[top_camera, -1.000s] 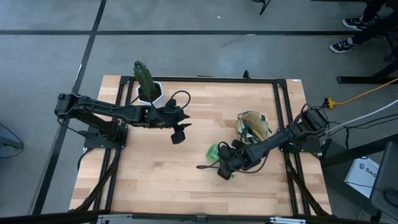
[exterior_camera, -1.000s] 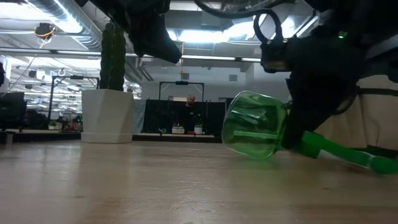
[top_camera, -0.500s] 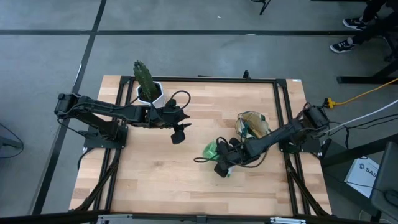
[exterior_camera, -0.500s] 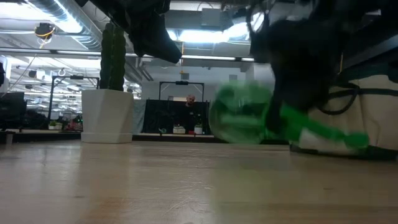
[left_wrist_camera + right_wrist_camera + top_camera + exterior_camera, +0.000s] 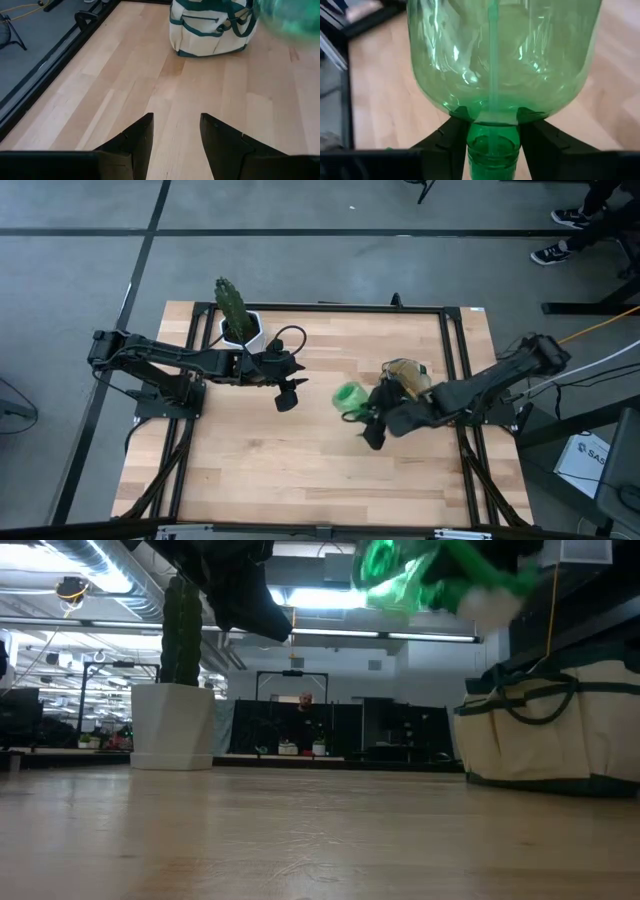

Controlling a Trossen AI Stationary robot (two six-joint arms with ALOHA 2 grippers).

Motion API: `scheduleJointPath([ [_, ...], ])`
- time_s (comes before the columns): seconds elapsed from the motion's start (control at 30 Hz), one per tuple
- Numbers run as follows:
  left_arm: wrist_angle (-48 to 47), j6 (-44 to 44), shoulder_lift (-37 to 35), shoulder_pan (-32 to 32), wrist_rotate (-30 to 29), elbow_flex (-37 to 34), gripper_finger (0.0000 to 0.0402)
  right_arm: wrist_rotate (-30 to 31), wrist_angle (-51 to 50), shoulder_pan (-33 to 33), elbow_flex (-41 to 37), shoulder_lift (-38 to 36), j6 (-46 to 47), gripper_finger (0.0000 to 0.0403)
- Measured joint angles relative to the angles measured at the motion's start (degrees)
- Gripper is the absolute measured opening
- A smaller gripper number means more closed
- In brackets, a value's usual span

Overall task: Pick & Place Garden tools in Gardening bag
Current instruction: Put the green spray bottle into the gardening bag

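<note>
The right claw pinched the green spray bottle by its neck, holding it in the air above the counter, just beside the gardening bag. The left claw hung spread near the cactus.

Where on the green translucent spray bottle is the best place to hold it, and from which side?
At the narrow neck below the round body, as the right gripper does: the green translucent spray bottle narrows there to fit between its fingers. Come from the side, across its axis.
</note>
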Motion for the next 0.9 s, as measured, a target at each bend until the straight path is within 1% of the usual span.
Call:
scheduleJointPath([
  [0.33,0.01,0.0,0.0,-0.01,0.0,0.0,0.0157,7.25,0.27,-0.08,0.0,-12.01,-5.39,0.015],
  [0.53,0.02,0.0,0.0,-0.02,0.0,0.0,0.0157,14.1,-1.18,-0.12,0.0,-17.69,-6.17,0.015],
  [0.73,0.0,0.0,-0.01,-0.02,0.0,0.0,0.0157,20.24,-3.26,-0.14,0.0,-21.51,-6.18,0.015],
  [0.9,0.0,0.0,0.0,-0.02,0.0,0.0,0.0157,25.5,-5.54,-0.14,0.0,-23.07,-6.08,0.015],
])
